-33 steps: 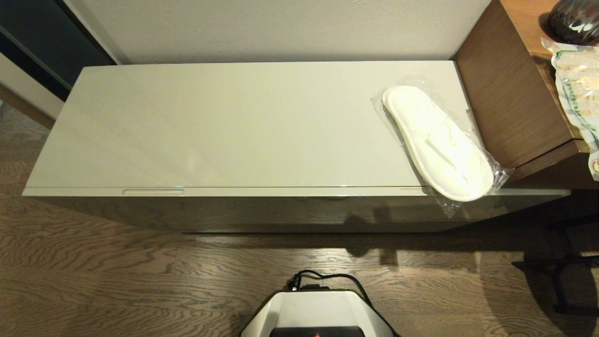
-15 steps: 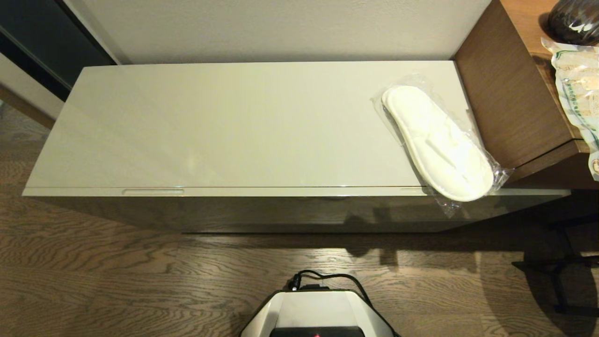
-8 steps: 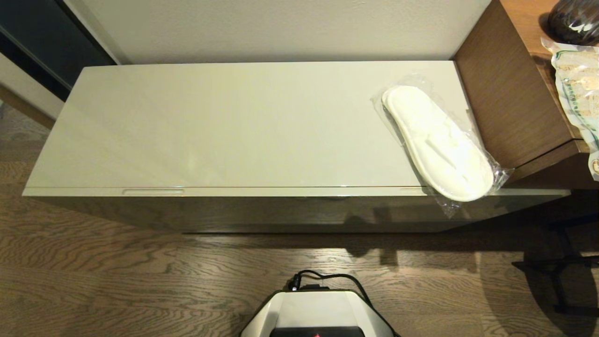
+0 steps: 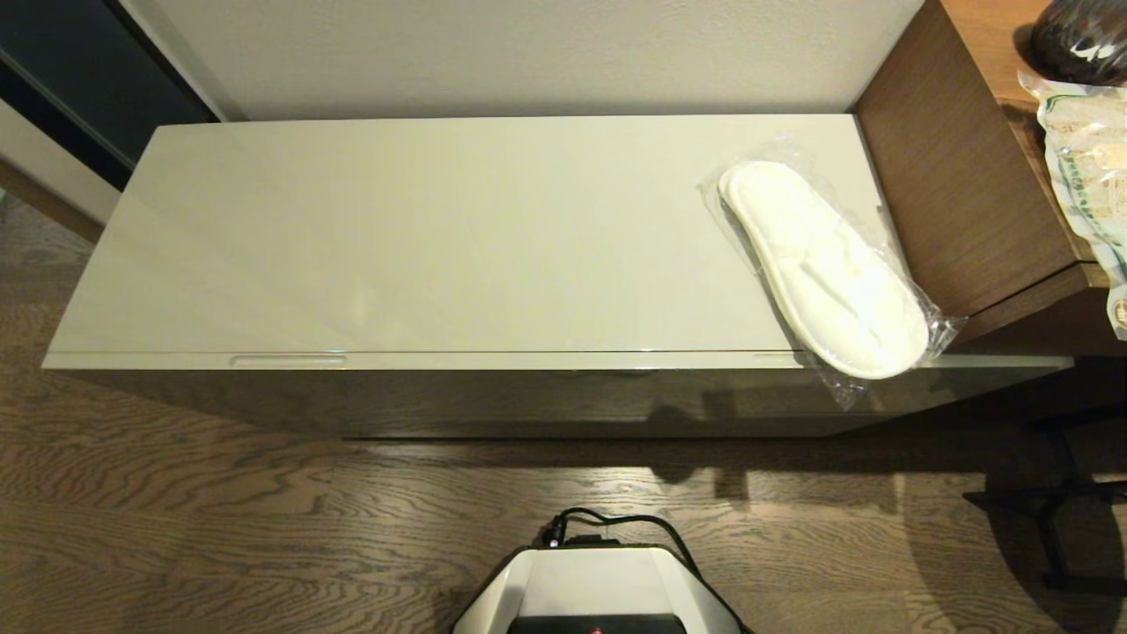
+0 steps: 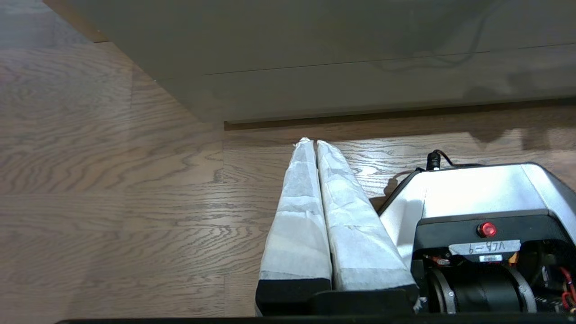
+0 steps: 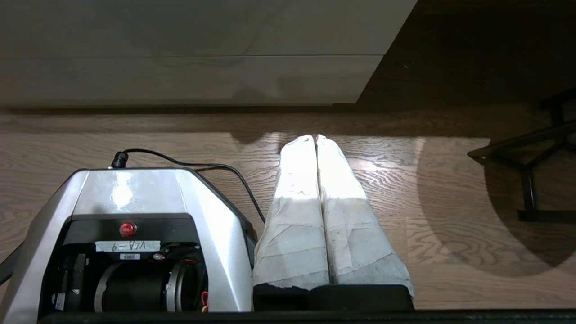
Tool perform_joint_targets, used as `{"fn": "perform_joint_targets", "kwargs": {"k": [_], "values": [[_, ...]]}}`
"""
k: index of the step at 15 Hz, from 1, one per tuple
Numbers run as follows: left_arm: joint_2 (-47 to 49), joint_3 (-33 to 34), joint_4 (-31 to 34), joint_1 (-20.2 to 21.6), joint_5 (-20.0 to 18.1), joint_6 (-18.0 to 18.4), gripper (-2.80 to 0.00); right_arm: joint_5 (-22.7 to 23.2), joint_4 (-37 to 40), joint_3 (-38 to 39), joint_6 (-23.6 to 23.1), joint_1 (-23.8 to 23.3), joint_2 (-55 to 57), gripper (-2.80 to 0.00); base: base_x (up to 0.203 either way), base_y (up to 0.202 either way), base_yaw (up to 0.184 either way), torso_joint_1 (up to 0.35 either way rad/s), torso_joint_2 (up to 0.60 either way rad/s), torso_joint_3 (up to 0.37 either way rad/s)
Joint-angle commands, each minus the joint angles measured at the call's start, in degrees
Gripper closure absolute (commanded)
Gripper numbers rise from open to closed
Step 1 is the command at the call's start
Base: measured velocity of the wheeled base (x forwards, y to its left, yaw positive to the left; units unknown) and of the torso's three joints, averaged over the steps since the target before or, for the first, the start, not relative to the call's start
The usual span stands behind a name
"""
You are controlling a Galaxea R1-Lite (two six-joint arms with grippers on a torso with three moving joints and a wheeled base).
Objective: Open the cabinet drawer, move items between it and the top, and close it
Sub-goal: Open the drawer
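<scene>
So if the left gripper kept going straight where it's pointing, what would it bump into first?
Probably the wooden floor, or just past it the cabinet's dark base. The left gripper, shut, hangs low beside the robot's base; depth is unclear.

Warm, dim light; a bright patch lies on the wood floor [image 4: 687, 493], and the glossy cabinet top [image 4: 440, 238] shines softly.

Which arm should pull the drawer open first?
Probably the left: the left handle slot is bare, while the bagged slippers overhang the right one. Both claws, left and right, hang shut near the floor.
</scene>
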Motion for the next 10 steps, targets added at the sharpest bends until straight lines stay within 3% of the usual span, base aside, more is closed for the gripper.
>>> {"fn": "perform_joint_targets", "kwargs": {"k": [1,10], "values": [[0.07,-0.06,0.02,0.02,0.02,0.39,0.00,-0.30,0.04,0.06,0.66,0.00,0.07,0.00,0.000,0.000,0.000,0.000,0.00,0.000],[0.08,-0.06,-0.03,0.02,0.13,-0.11,0.00,-0.34,-3.21,0.87,0.88,0.00,0.07,0.00,0.000,0.000,0.000,0.000,0.00,0.000]]}}
